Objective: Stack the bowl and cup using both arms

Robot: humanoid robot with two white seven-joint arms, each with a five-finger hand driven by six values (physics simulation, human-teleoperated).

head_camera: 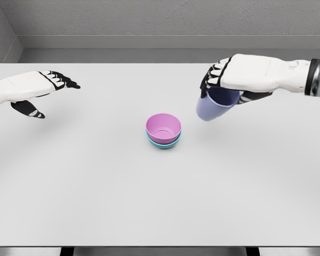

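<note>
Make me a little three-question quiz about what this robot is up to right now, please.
1. True or false: the pink bowl sits nested in the teal bowl.
2. Which hand holds the lavender cup? A) left hand B) right hand
3. Fill in: the cup is above the white table, to the ____ of the bowls in the picture.

Key: 1 true; 2 B; 3 right.
</note>
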